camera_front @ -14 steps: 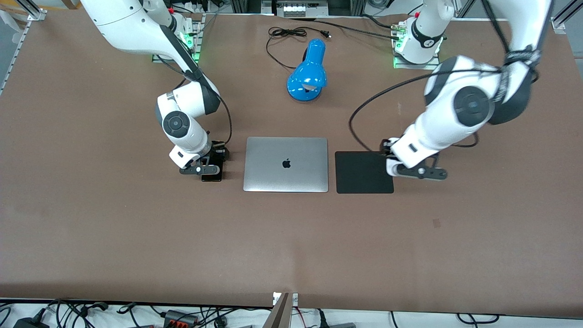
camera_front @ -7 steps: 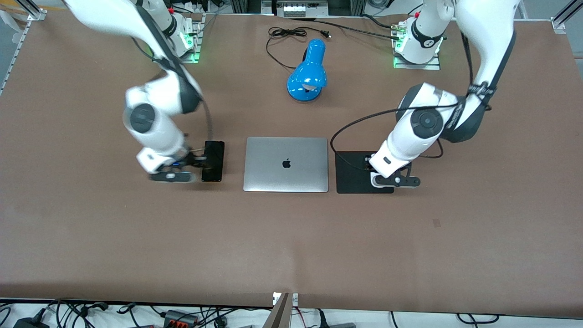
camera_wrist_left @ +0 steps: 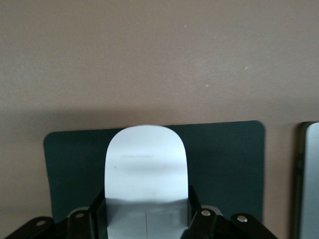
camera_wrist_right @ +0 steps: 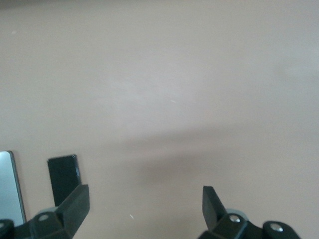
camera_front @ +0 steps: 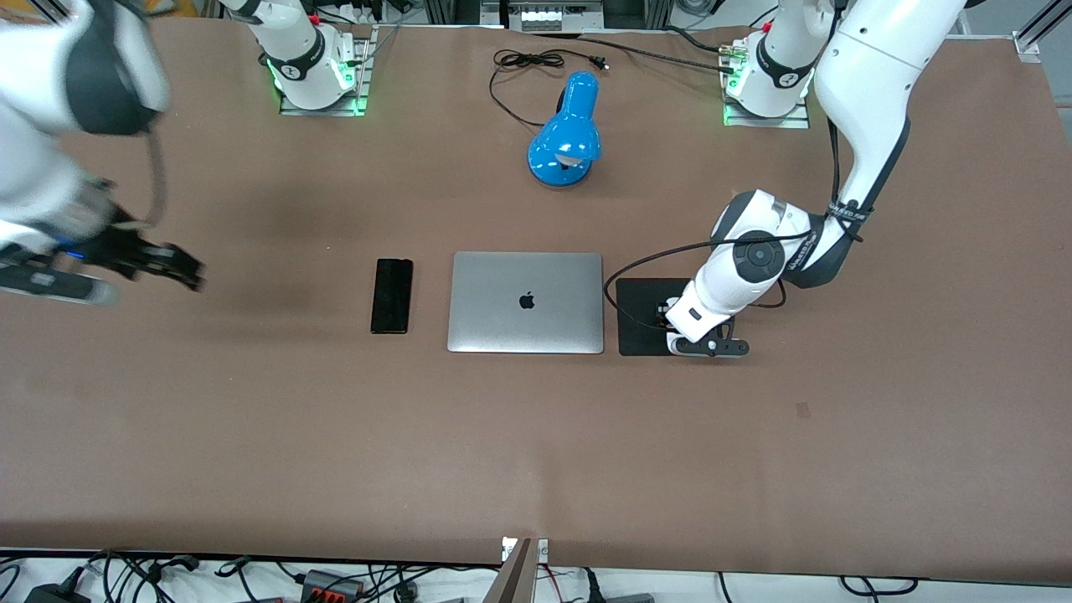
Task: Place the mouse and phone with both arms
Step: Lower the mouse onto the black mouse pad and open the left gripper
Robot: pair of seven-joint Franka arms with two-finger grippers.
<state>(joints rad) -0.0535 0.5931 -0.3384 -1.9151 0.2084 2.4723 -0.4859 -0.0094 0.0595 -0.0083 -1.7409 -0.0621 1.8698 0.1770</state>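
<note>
The black phone (camera_front: 392,296) lies flat on the table beside the silver laptop (camera_front: 526,302), toward the right arm's end; it also shows in the right wrist view (camera_wrist_right: 64,177). My right gripper (camera_front: 180,270) is open and empty (camera_wrist_right: 142,199), raised over bare table well away from the phone. My left gripper (camera_front: 674,322) is low over the black mouse pad (camera_front: 641,314). In the left wrist view it (camera_wrist_left: 146,206) is shut on the white mouse (camera_wrist_left: 146,174), which sits over the pad (camera_wrist_left: 224,159). In the front view the left hand hides the mouse.
A blue desk lamp (camera_front: 567,134) with a black cord stands farther from the front camera than the laptop. The laptop's edge shows in both wrist views (camera_wrist_left: 310,179) (camera_wrist_right: 10,189). Brown table surface spreads around.
My right gripper has let go of the phone, risen and swung toward the right arm's end. My left gripper has carried the mouse over the mouse pad and come lower.
</note>
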